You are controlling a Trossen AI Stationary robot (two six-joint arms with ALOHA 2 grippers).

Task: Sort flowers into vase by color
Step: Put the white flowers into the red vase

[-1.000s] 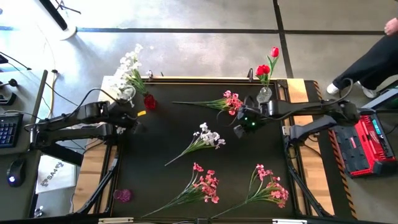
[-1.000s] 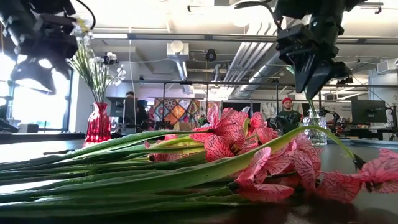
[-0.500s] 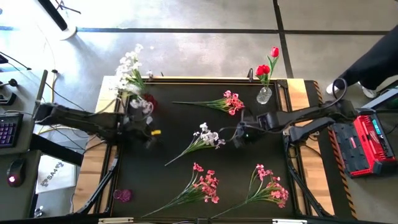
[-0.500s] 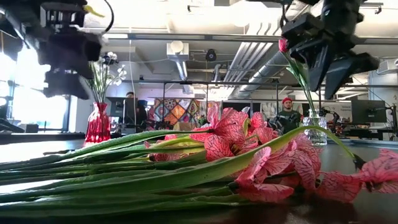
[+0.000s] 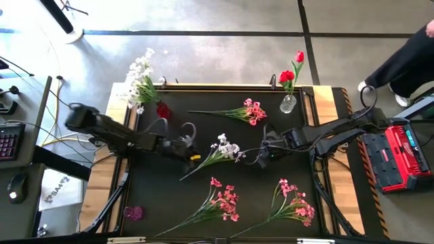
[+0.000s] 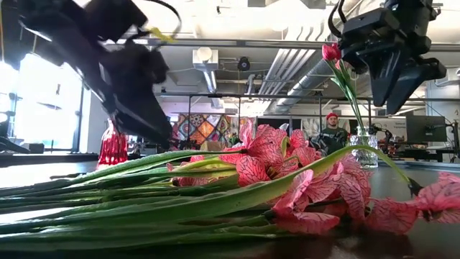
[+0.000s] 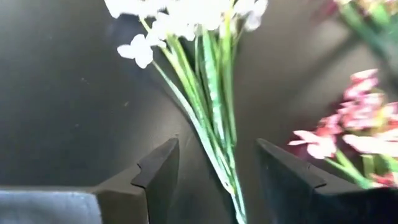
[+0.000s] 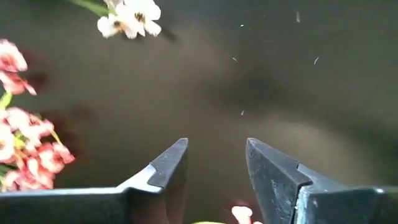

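Observation:
A white-blossom spray (image 5: pixel 218 153) lies at the table's middle, its stem pointing near-left. My left gripper (image 5: pixel 192 150) is open over that stem (image 7: pixel 217 146), one finger on either side, touching nothing. My right gripper (image 5: pixel 260 154), also open, hovers over bare table right of the white blossoms (image 8: pixel 127 17). Three pink sprays lie flat: far (image 5: pixel 249 110), near middle (image 5: pixel 224 200) and near right (image 5: pixel 296 205). A red vase (image 5: pixel 163 110) holds white flowers (image 5: pixel 141 76). A clear vase (image 5: pixel 288 104) holds red tulips (image 5: pixel 291 69).
The red vase (image 6: pixel 113 144) stands at the far left, the clear vase (image 6: pixel 365 154) at the far right. A pink spray (image 6: pixel 287 180) fills the low view's foreground. A small purple object (image 5: pixel 133 212) sits at the near left corner. A person (image 5: pixel 410 54) stands beyond the far right.
My left gripper has swung from beside the red vase toward the table's right and slightly nearer, arriving over the white spray's stem. My right gripper has drifted from near the far pink spray toward the near edge. No flower has moved.

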